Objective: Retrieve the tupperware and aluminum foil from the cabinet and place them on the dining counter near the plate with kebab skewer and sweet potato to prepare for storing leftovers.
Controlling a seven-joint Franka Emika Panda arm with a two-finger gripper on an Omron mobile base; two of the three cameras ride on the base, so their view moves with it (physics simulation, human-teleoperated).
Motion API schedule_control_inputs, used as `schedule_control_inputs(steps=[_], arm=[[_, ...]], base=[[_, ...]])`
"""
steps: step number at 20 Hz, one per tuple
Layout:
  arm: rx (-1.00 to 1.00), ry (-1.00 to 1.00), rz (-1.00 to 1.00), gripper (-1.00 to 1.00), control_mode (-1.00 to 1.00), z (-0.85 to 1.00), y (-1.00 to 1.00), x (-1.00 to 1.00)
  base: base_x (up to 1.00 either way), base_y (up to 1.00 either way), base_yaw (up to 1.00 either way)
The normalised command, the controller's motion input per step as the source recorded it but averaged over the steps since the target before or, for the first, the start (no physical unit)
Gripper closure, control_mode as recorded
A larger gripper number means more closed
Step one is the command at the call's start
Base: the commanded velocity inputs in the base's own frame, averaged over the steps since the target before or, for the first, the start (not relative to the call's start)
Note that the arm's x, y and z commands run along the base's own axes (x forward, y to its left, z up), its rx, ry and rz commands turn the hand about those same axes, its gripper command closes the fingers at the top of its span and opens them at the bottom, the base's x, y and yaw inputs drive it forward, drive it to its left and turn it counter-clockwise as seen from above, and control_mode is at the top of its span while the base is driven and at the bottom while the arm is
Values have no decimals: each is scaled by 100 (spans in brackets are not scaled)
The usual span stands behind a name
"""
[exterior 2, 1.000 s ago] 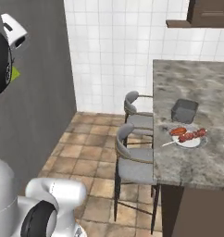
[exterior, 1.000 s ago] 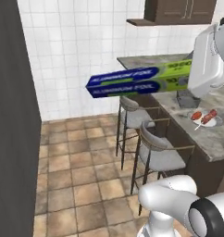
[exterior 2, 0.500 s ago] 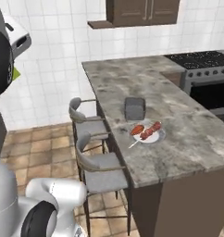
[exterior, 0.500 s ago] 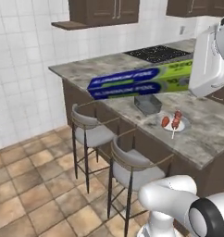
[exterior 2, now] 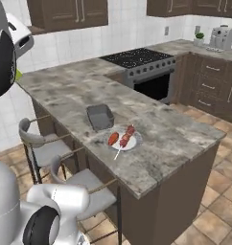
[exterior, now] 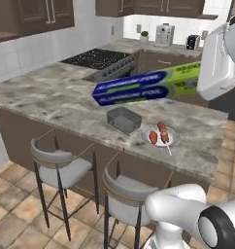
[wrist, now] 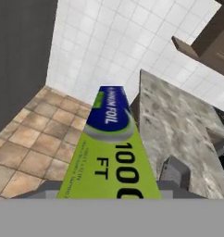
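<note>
foil box (exterior: 143, 88) mid-frame, pinched in jaws by green end, carried level to clear worktop (exterior: 46, 97) | tub (exterior: 123, 118) beside plate (exterior: 174, 141) lower-centre

Marbled stone dining counter (exterior: 56, 99) — glossy printed aluminum foil (exterior: 143, 88) box.

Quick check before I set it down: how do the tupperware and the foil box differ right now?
The tupperware sits on the dining counter beside the plate; the aluminum foil is carried in the air by the gripper. The tupperware is a grey, open, squat tub; the foil is a long, narrow, closed blue-and-green box. Both are rectangular and out of the cabinet.
</note>
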Motion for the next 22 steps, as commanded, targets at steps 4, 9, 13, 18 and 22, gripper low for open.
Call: schedule_control_inputs(steps=[4, 9, 13, 18, 22], arm=[[0, 0, 0, 100, 100, 0, 0, 0], [0, 0, 0, 100, 100, 0, 0, 0], [0, 0, 0, 100, 100, 0, 0, 0], [0, -2, -29, 100, -100, -16, -7, 15], [0, 0, -32, 100, -100, -44, -66, 12]], base=[[59, 54, -70], [51, 50, -71], [44, 46, -65], [7, 5, -10], [0, 0, 0]])
